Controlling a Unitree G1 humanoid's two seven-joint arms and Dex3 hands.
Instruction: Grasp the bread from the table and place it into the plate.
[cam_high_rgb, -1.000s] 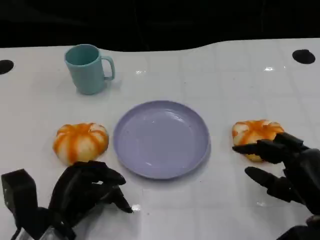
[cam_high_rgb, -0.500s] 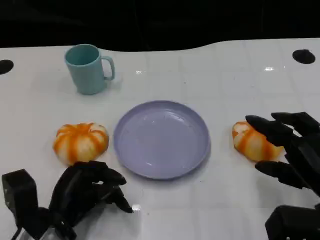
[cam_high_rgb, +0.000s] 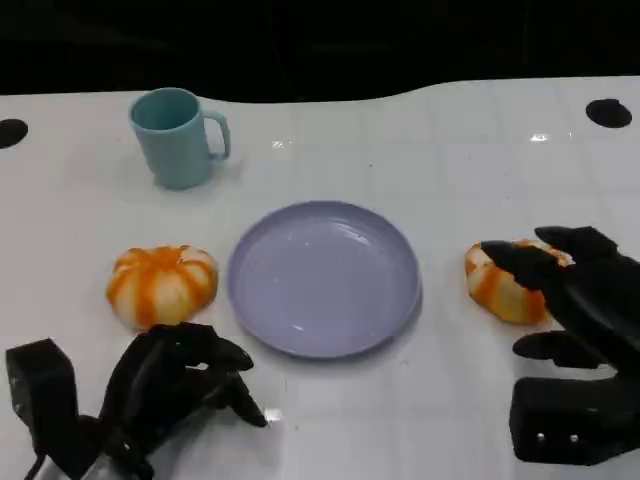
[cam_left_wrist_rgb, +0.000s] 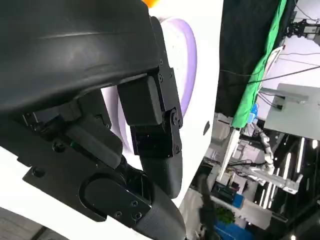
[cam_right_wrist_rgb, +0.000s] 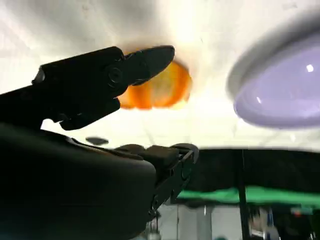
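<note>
Overhead light falls evenly on the white table (cam_high_rgb: 420, 140), bright enough that small hot glints sit on its glossy surface, near the far right and beside the teal mug (cam_high_rgb: 176, 136). The plate (cam_high_rgb: 322, 277) carries soft streaks of reflected light, and shadows under things are short and faint. Beyond the table edge the head view drops to near black. The right wrist view is washed out, the tabletop blown to a creamy white and the bread (cam_right_wrist_rgb: 159, 89) soft and smeared (the plate too, blurred at its rim). The left wrist view is sharper but its near black shell is in deep shade, with bright lamps flaring in the background.
</note>
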